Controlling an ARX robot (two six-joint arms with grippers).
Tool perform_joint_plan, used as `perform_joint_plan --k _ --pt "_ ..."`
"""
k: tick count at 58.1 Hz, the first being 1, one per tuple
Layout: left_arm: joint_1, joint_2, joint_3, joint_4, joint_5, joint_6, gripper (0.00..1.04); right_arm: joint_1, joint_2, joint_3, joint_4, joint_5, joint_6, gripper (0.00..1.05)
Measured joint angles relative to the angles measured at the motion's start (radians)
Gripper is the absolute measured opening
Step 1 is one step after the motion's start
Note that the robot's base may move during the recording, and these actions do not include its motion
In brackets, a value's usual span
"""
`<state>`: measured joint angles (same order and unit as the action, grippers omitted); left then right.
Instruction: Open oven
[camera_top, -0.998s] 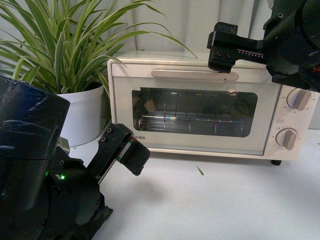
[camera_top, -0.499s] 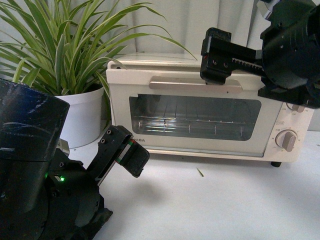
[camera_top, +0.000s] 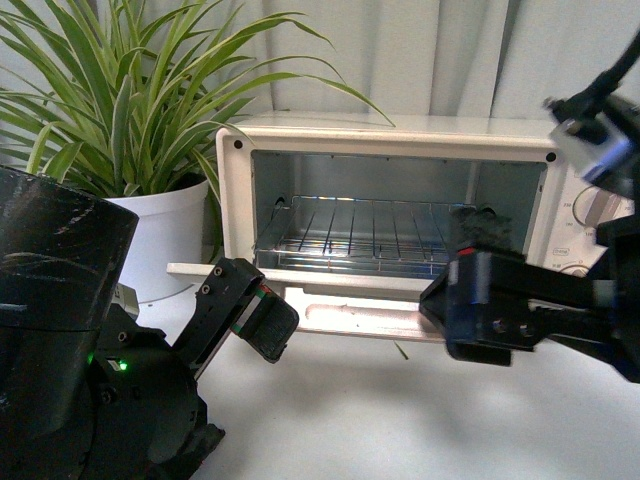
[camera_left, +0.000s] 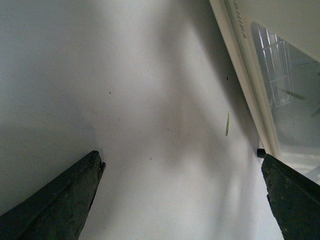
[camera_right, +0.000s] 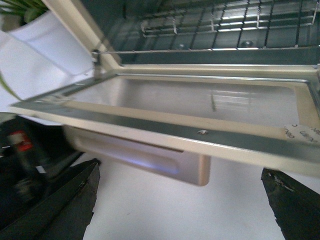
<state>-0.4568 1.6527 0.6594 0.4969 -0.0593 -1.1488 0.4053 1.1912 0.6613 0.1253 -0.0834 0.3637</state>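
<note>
The cream-white oven (camera_top: 400, 135) stands at the back of the table with its door (camera_top: 340, 315) folded mostly down. The wire rack (camera_top: 360, 235) and metal interior show. My right gripper (camera_top: 470, 300) is open, just in front of the lowered door's right part and below its level. In the right wrist view the door's glass (camera_right: 200, 105) and its pale bar handle (camera_right: 145, 157) hang above the open gripper (camera_right: 180, 210), which holds nothing. My left gripper (camera_top: 262, 318) is open and empty near the door's left end; it hovers over bare table (camera_left: 180, 200).
A striped-leaf plant (camera_top: 120, 110) in a white pot (camera_top: 165, 235) stands left of the oven. A small green leaf scrap (camera_top: 401, 351) lies on the white table before the door. One knob (camera_top: 600, 205) shows partly behind my right arm.
The oven door has swung from shut to mostly down. My right gripper came down from the handle at the top to low in front of the door. The left arm stayed put.
</note>
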Motion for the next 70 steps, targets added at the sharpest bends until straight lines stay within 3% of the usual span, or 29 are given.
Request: perform_joint_plan --k 18,31,47,70 --pt "-0.001 -0.029 -0.008 -0.069 -0.082 0.109 0.98 -0.078 -0.177 -0.063 0.008 -0.023 0.063 0.95" --pt "-0.038 -0.03 -0.001 -0.117 -0.19 0.314 0.98 -0.144 -0.172 -0.096 0.018 -0.058 0.064 0.95" --pt "-0.084 0.006 0.003 -0.135 -0.334 0.649 0.98 -0.155 -0.162 -0.127 0.037 -0.077 0.063 0.95" --pt "-0.092 0.004 -0.027 -0.121 -0.388 0.951 0.98 -0.156 -0.14 -0.164 0.061 -0.086 0.04 0.95"
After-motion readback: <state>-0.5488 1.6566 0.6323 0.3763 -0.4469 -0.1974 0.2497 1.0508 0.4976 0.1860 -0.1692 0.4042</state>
